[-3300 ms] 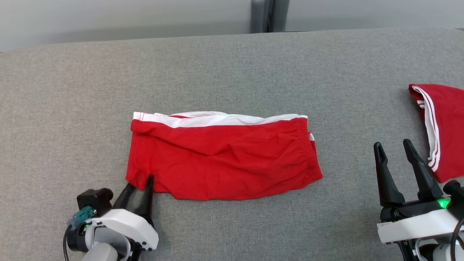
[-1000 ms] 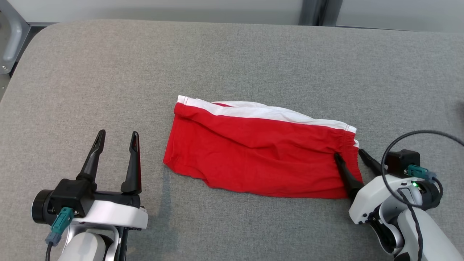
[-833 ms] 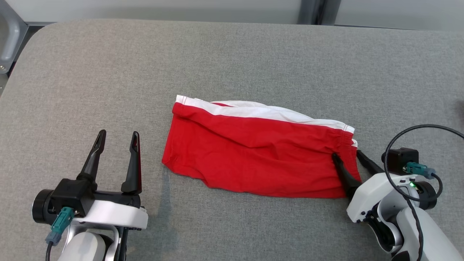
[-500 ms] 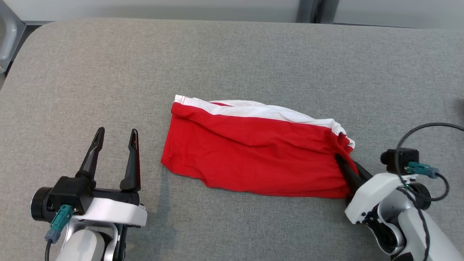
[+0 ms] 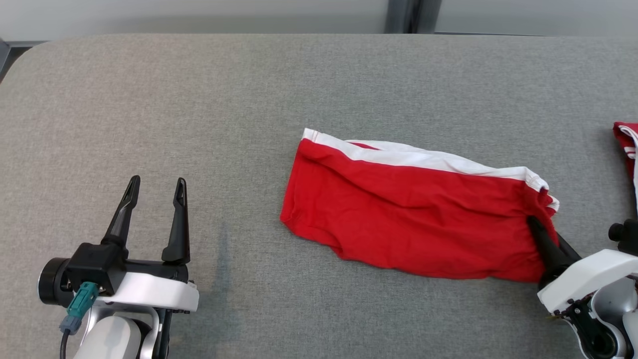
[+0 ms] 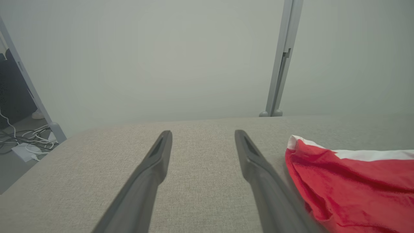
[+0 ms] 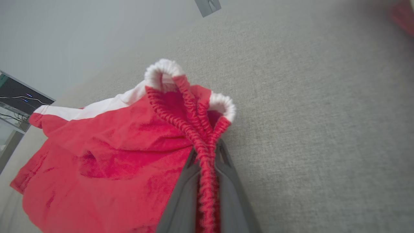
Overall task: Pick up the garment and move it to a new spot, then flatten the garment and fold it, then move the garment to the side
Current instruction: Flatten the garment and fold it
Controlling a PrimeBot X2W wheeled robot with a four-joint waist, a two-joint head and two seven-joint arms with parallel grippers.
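Observation:
The garment point(image 5: 413, 224) is a red piece with a white band along its far edge, lying folded and wrinkled on the grey padded table point(image 5: 199, 99). My right gripper point(image 5: 542, 237) is shut on its gathered, ribbed right edge. In the right wrist view the bunched red edge of the garment point(image 7: 106, 152) runs between the closed fingers of the right gripper point(image 7: 207, 158). My left gripper point(image 5: 154, 187) stands open at the lower left, well apart from the cloth. The left wrist view has the left gripper point(image 6: 202, 139) over bare table, with the garment point(image 6: 349, 184) just to its right.
A second red cloth with white stripes point(image 5: 628, 144) lies at the table's right edge. The table's rounded left corner point(image 5: 20, 55) and a grey wall post point(image 5: 403, 17) are at the back. Cables point(image 6: 22, 140) lie on the floor beyond the left corner.
My right gripper has shut on the garment's right edge and pulled it rightward across the table, bunching that edge. The head camera has turned a little. The left gripper has stayed open.

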